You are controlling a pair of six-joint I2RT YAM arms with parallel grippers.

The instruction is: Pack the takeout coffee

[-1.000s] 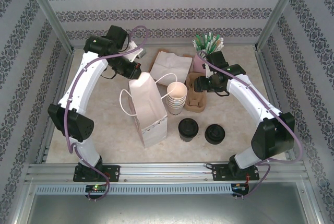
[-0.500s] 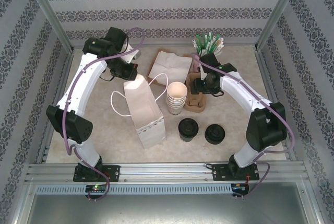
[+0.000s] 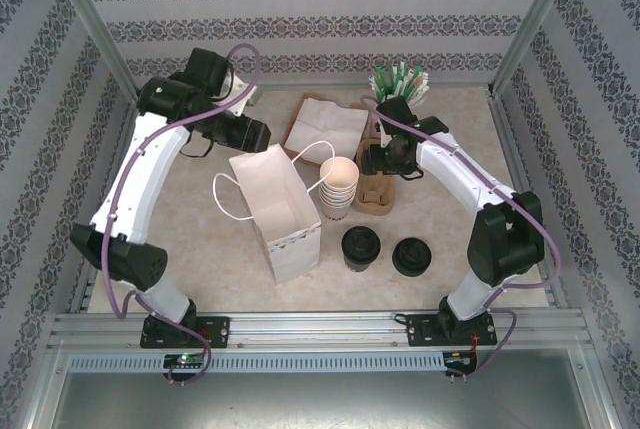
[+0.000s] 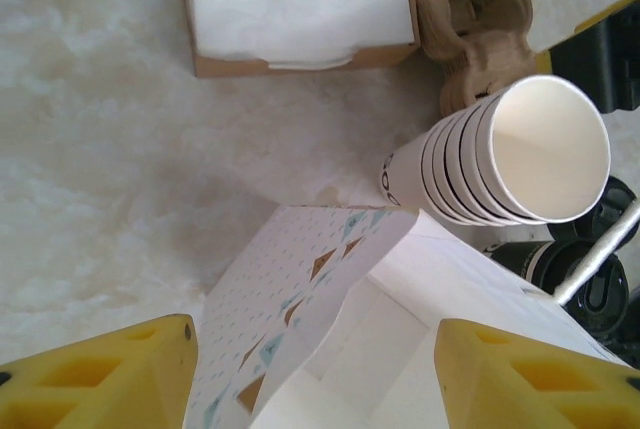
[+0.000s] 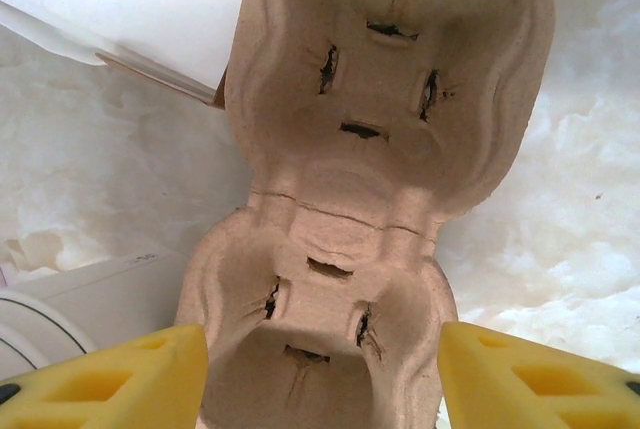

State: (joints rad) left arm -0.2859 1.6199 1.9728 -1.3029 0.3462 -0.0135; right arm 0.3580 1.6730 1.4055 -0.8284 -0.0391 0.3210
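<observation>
Takeout coffee, a paper cup with a round black plastic sip lid, stands upright near the front edge of the pale stone worktop. It is just right of the tall white paper bag, which stands open. A low stack of black lids sits beside the coffee on its right. Behind it stands a stack of cream paper cups. The left jaws hang open over the bag, their yellow fingers wide apart and holding nothing. The right jaws are open too, with one yellow finger on each side of the brown pulp cup tray.
</observation>
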